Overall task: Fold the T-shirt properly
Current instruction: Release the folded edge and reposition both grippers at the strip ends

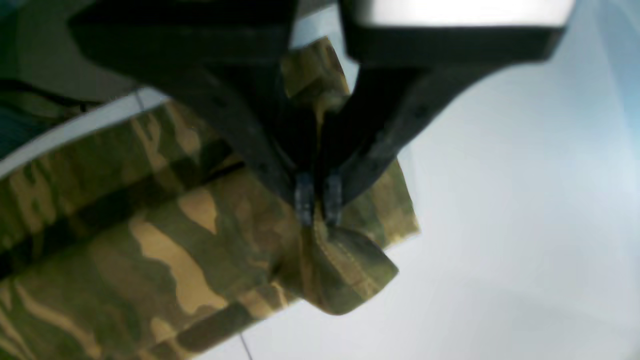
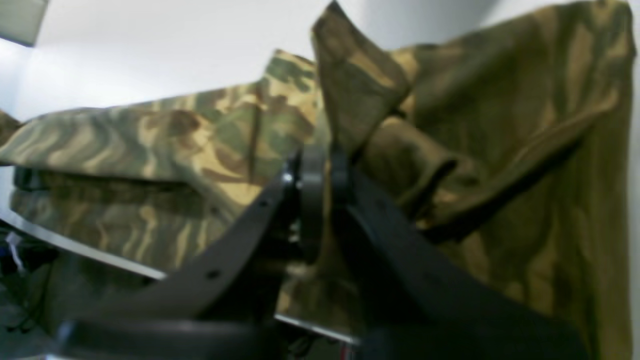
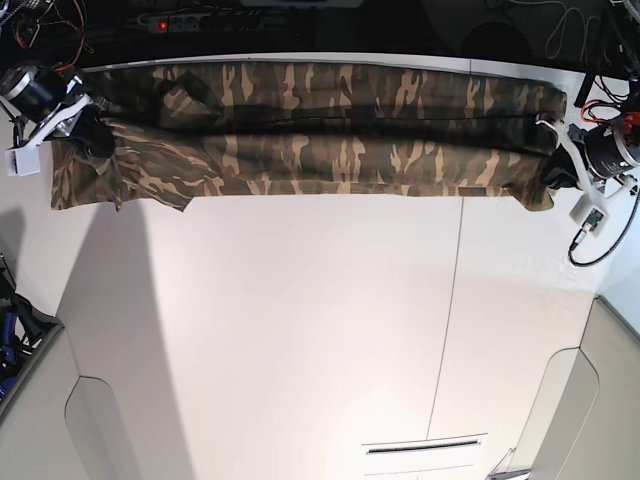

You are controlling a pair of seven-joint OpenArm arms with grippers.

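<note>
The camouflage T-shirt (image 3: 320, 135) lies stretched in a long band across the far side of the white table. In the base view my left gripper (image 3: 553, 170) is at the band's right end and my right gripper (image 3: 97, 135) at its left end. In the left wrist view the left gripper (image 1: 318, 200) is shut on a bunched hem of the T-shirt (image 1: 165, 240). In the right wrist view the right gripper (image 2: 320, 165) is shut on a raised fold of the T-shirt (image 2: 490, 130), with a sleeve hanging beside it.
The white table (image 3: 320, 330) spreads wide in front of the shirt, with a seam line (image 3: 447, 330) running down its right part. Cables and a power strip (image 3: 190, 22) lie behind the far edge. A white label strip (image 3: 425, 447) sits near the front edge.
</note>
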